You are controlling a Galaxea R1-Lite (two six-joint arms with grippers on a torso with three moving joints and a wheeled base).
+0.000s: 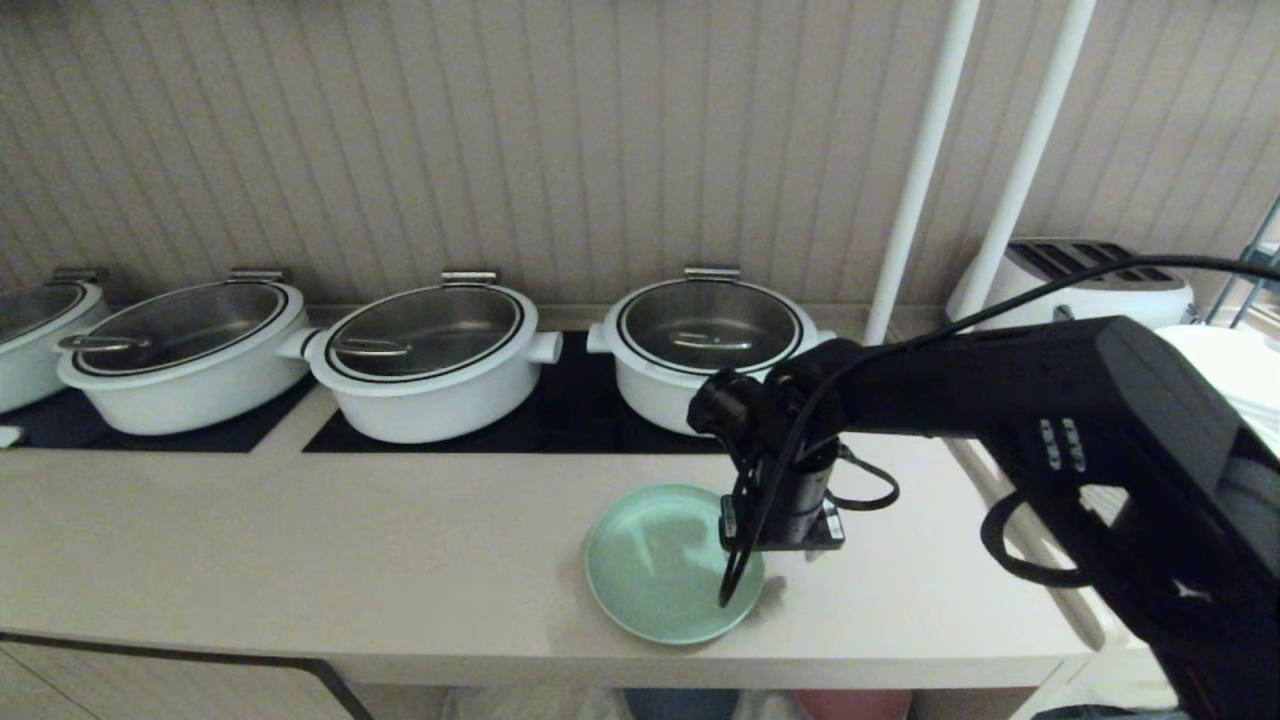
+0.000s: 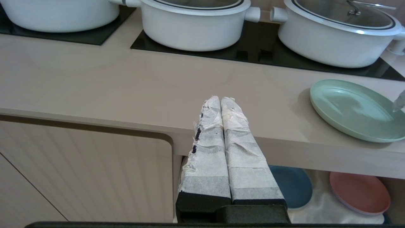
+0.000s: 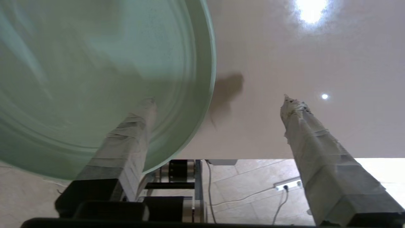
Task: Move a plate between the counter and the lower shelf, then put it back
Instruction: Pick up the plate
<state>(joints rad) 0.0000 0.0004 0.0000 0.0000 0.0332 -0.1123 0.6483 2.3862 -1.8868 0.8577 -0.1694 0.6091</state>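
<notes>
- Counting plates: more than three in all, with a white stack at the far right. One round mint-green matte plate (image 1: 660,565) with a low raised rim lies flat on the long smooth beige counter (image 1: 300,560), near its thick front edge and in front of the rightmost pot.
- One blue plate (image 2: 292,186) and one pink plate (image 2: 359,193), both round, lie side by side but apart in the lower shelf (image 2: 319,209), a cubby below the counter lined with soft, creased off-white cloth.
- Pots: four round white pots with glass lids and metal handles in the head view; the leftmost white pot (image 1: 40,335) is cut by the frame edge, the other three (image 1: 185,355) (image 1: 430,360) (image 1: 705,345) are whole. All stand on the inset black glass hob panels (image 1: 590,415).
- Grippers: two, each with two long fingers wrapped in wrinkled white tape.
- Right gripper (image 3: 218,104): jaws stand wide apart, holding nothing. One finger (image 3: 126,139) is over the mint-green plate's inner surface just inside the rim, the other (image 3: 316,148) is outside the rim over bare counter. Whether either fingertip touches, cannot tell.
- Left gripper (image 2: 221,106): fingers pressed together, empty, hanging in front of the counter edge, well apart from the mint-green plate.
- Other: one white toaster (image 1: 1085,280) at the far right; two white upright poles (image 1: 925,160).
</notes>
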